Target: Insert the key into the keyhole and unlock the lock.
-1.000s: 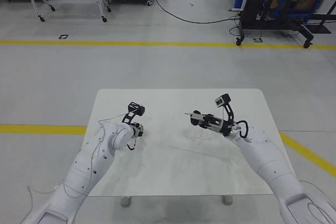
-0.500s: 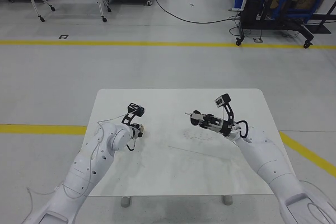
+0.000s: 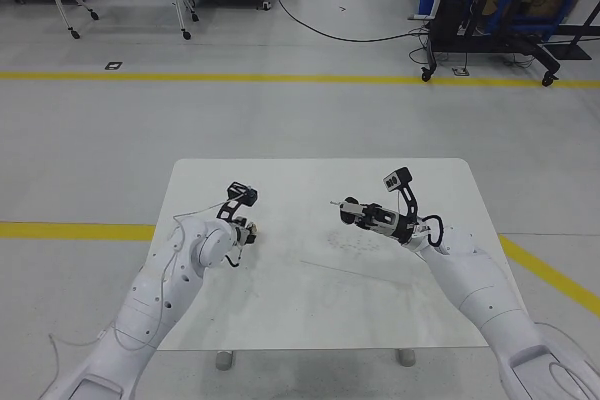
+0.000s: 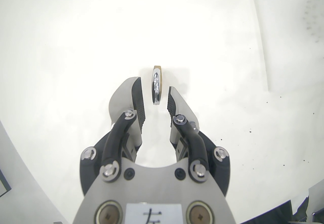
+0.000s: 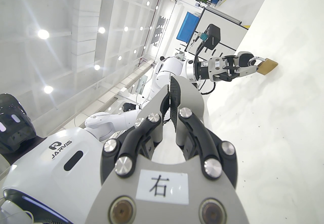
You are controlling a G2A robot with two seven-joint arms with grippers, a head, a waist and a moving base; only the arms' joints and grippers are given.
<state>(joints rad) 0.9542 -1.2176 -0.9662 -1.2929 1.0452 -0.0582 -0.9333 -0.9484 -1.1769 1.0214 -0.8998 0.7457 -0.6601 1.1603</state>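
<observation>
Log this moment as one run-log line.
left hand: open, astride padlock shackle, not clamped | right hand: shut on key, apart from padlock | key: not inserted

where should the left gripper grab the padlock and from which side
By the chrome shackle, coming from the shackle end. The padlock sits on the table with its shackle edge-on between the open left gripper's pads, brass body beyond them, so closing there should pinch the loop's flat sides and leave the body free.
</observation>
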